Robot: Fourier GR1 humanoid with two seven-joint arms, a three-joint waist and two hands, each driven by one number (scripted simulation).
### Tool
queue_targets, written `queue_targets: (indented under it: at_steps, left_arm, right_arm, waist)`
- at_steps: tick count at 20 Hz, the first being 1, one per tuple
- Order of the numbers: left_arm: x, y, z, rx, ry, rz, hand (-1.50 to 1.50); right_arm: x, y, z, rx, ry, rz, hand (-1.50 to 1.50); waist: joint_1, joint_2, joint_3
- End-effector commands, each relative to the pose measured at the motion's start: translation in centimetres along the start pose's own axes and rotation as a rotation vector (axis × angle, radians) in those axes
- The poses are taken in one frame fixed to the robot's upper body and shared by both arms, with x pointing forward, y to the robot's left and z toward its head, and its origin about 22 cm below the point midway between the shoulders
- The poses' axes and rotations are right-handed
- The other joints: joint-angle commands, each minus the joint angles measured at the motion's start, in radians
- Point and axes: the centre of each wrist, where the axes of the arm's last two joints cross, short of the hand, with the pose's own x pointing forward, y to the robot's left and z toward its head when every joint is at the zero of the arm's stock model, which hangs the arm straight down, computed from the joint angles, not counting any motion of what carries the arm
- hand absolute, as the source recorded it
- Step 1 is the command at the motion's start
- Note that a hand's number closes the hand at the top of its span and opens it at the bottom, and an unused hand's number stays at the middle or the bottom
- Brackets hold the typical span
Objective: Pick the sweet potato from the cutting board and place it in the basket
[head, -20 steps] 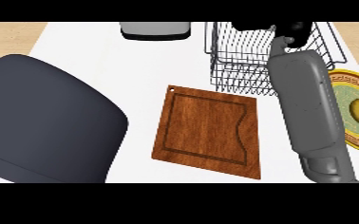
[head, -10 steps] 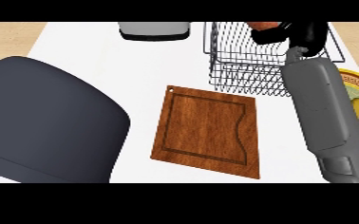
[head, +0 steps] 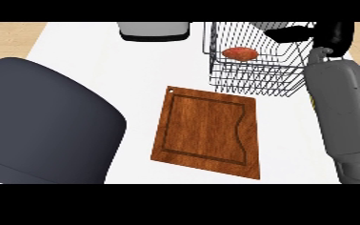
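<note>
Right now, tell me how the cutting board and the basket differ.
The cutting board is flat, solid brown wood; the basket is a tall, see-through wire frame. The cutting board bears nothing; the basket holds the sweet potato. Both rest on the white counter.

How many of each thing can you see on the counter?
Sweet potato: 1
Wire basket: 1
Wooden cutting board: 1
Grey container at the far edge: 1
Total: 4
</note>
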Motion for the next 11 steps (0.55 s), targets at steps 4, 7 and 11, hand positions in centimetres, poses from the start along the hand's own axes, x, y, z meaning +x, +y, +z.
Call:
queue_targets:
  at_steps: [4,7,11]
  left_arm:
    - [-2.0,0.2,-0.2,0.012,0.119,0.009,0.0]
    - [-2.5,0.0,-0.2,0.029,0.138,0.011,0.0]
    - [-3.0,-1.5,1.7,0.0,0.134,0.007,0.0]
  right_arm:
    - [-2.0,-4.3,-1.5,-0.106,0.075,-0.137,-1.5]
    - [-1.9,-7.2,0.1,-0.142,0.077,-0.141,-1.5]
    - [-5.9,-9.6,0.4,-0.164,0.156,-0.149,-1.5]
  waist:
    - [-0.007,0.009,-0.015]
    - [-0.032,0.001,-0.015]
    - [-0.018,0.003,-0.014]
